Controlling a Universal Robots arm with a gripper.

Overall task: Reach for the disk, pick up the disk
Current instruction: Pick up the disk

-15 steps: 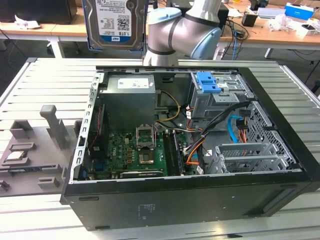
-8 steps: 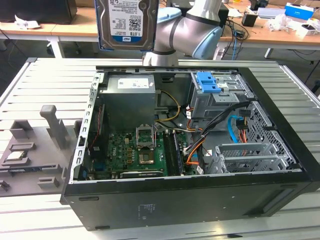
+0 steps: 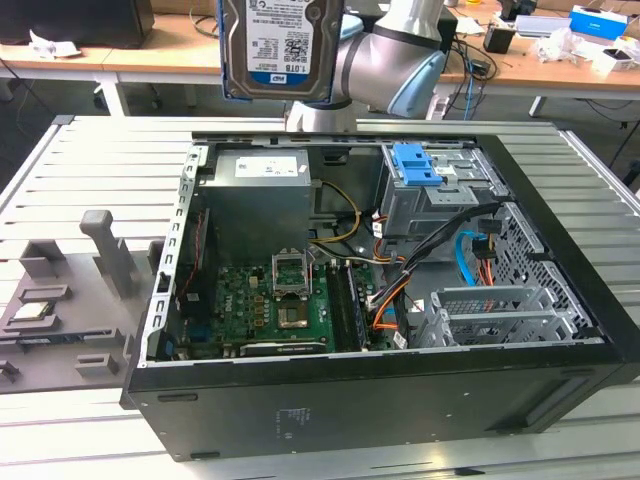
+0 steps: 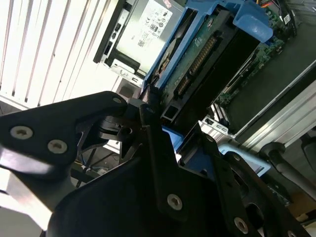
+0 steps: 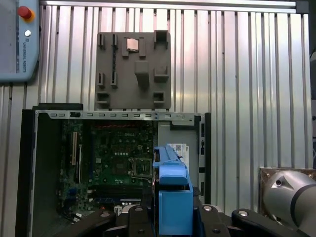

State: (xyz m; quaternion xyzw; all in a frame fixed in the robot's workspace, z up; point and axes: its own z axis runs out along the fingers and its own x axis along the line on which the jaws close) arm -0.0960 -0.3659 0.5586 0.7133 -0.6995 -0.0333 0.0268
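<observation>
The disk (image 3: 280,45) is a silver hard drive with a white-and-blue label and a blue frame. It hangs upright high above the back of the open computer case (image 3: 400,400), in front of the arm's grey elbow (image 3: 385,60). In the second wrist view my gripper (image 4: 170,131) is shut on the disk (image 4: 207,54), whose blue-framed edge and green circuit side run away from the black fingers (image 4: 148,116). The first wrist view looks straight down over the disk's blue frame (image 5: 173,190), held in my gripper (image 5: 173,217), onto the case far below.
Inside the case are a motherboard (image 3: 280,300), a power supply (image 3: 255,195), cables, and drive cages with a blue latch piece (image 3: 415,165). A grey fixture tray (image 3: 60,300) holding a small silver chip (image 3: 35,310) lies on the slatted table (image 3: 100,160). A teach pendant (image 5: 17,39) lies on the table to the left of the tray in the first wrist view.
</observation>
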